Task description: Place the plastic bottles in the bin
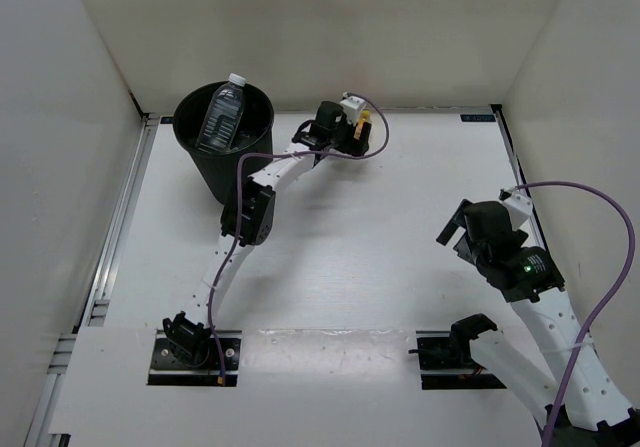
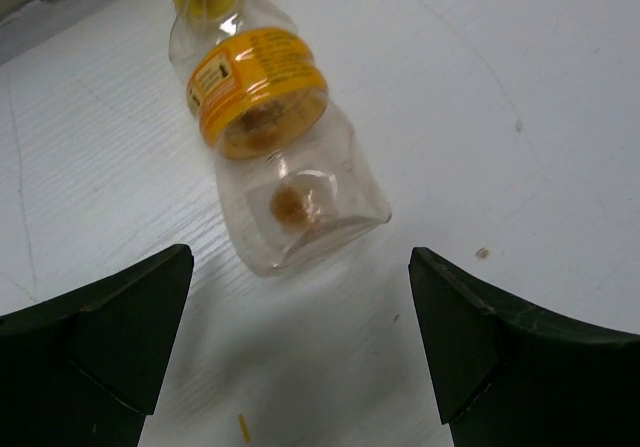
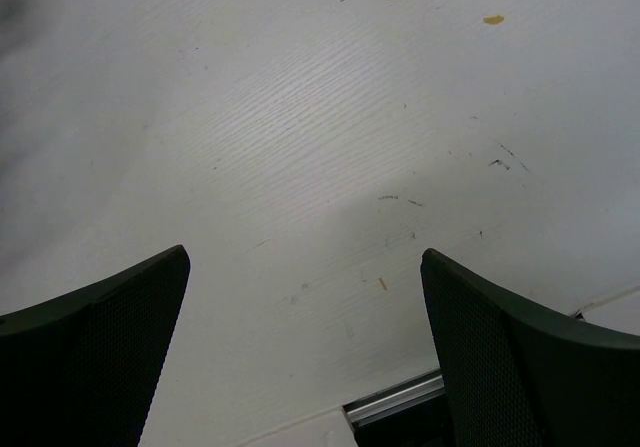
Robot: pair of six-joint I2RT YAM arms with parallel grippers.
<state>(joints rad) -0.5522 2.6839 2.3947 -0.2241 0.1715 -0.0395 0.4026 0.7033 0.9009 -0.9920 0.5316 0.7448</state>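
Now left gripper (image 2: 300,342) gapes near orange-label bottle (image 2: 272,137): probably near-empty, light, slick; I'd pinch its waist. Right gripper (image 3: 305,347) gapes too.

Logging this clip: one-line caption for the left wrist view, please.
Open left gripper hovers over a yellow-capped bottle with an orange label, lying on the white table.

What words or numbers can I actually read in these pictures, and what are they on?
None is legible.
Orange label on the yellow-capped bottle: print too blurred.
Label on the clear bottle in the bin: too small.
Sticker at the far edge of the table: too small.
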